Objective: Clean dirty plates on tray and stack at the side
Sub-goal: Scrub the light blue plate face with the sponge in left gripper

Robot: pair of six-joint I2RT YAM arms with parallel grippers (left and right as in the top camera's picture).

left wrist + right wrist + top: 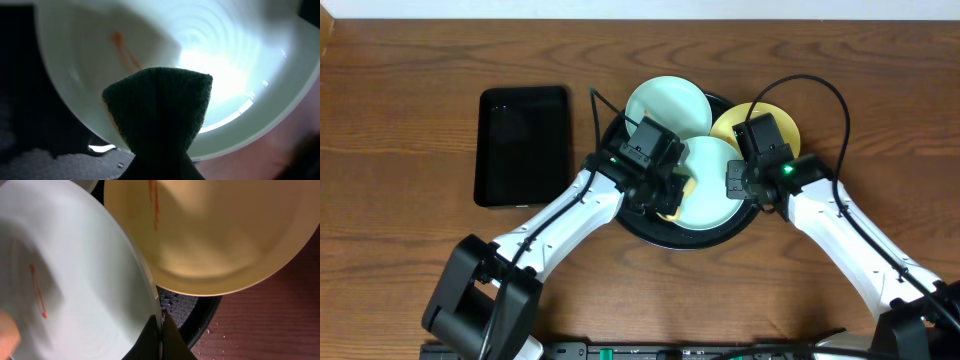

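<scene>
Clamps a dark green sponge (160, 115) in the left gripper (667, 195), over the front pale blue plate (712, 190); cannot tell whether touching. Pinches that plate's right rim in the right gripper (160, 336), jaws narrow. Sits hollow side up on the round black tray (685, 238), beside the yellow plate (772, 118), before the rear blue plate (665, 100). Bears an orange streak (37, 291) running top to bottom in right wrist view.

Overhead: the tray (665, 238) is mostly hidden, and only parts of its rim show. Left wrist: the sponge (160, 115) narrows toward the bottom edge, and the tips of the fingers holding it are seen there. Right wrist: the blue plate (75, 280) and the yellow plate (215, 235) are cropped by the frame. A pale blur at lower left is unidentifiable.
</scene>
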